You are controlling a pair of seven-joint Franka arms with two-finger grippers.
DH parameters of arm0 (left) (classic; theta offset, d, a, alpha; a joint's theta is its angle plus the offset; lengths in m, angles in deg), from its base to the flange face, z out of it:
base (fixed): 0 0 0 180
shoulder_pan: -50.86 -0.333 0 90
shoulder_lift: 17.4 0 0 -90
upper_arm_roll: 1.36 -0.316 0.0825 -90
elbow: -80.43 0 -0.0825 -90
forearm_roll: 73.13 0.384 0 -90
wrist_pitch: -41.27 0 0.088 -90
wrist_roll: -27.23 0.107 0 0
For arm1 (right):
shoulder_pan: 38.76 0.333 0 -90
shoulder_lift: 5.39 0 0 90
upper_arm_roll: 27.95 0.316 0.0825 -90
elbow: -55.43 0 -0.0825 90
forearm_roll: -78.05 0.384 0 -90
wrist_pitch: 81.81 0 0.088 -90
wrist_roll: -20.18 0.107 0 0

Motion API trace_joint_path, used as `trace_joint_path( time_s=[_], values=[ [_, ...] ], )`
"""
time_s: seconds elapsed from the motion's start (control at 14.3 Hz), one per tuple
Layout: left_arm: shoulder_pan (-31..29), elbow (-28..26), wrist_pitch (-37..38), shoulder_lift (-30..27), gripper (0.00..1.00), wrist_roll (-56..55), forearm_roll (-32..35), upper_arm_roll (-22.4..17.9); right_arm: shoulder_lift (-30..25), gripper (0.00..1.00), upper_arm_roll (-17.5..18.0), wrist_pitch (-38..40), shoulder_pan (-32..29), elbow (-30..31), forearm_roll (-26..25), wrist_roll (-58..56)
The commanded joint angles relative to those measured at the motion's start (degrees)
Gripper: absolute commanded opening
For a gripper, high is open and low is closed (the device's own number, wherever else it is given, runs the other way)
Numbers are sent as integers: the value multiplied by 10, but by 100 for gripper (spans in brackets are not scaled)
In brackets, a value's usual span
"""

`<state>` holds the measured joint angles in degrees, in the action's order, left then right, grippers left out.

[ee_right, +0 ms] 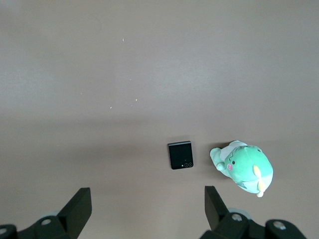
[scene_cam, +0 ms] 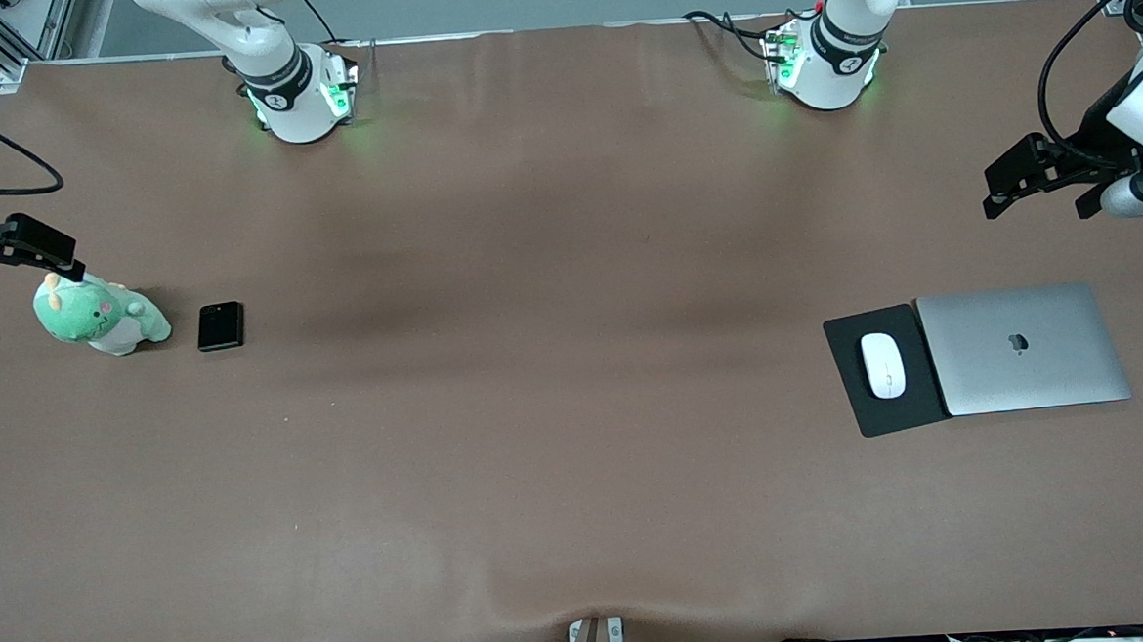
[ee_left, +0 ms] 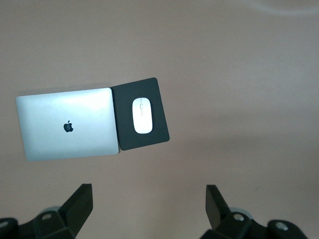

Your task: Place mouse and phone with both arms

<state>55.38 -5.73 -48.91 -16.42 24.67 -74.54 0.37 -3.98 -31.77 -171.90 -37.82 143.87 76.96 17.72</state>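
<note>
My left gripper [scene_cam: 1034, 179] hangs in the air over bare table at the left arm's end, well clear of the closed silver laptop [scene_cam: 1023, 348], with its two black fingers [ee_left: 79, 204] spread wide and nothing between them. My right gripper [scene_cam: 15, 254] hangs over the table at the right arm's end, far higher than the green plush toy [scene_cam: 100, 314], and its fingers [ee_right: 79, 206] are likewise spread wide and empty. The mouse [scene_cam: 883, 364] is a glossy white oval lying flat on the black mouse pad [scene_cam: 854, 399], roughly at the pad's middle. The pad lies on the brown table [scene_cam: 554, 361], and one of its edges touches, or is tucked slightly under, the laptop's edge; I cannot tell which. In the left wrist view the mouse [ee_left: 142, 115], the mouse pad [ee_left: 157, 134] and the laptop [ee_left: 67, 124] lie well clear of the fingers. The phone [scene_cam: 221, 326] is a small black, nearly square slab lying flat on the table just beside the plush toy, apart from it, on the side toward the table's middle. In the right wrist view the phone [ee_right: 180, 155] shows two small camera rings near one edge, and the plush toy [ee_right: 242, 168] stands next to it.
</note>
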Motion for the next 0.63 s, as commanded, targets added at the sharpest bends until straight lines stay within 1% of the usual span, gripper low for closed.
trace_joint_path(
  time_s=[0.0, 0.42, 0.56],
  values=[
    [-11, 7, 12, -1, 100, -9, -11, 11, 3, 100, -4, -9, 2, -3, 7, 7],
    [-13, 9, 12, -1, 100, -8, -11, 10, 3, 100, -5, -15, 6, 2, 0, 0],
    [-13, 9, 12, -1, 100, -11, -11, 9, 3, 100, -4, -24, 7, 4, -4, -27]
  ],
)
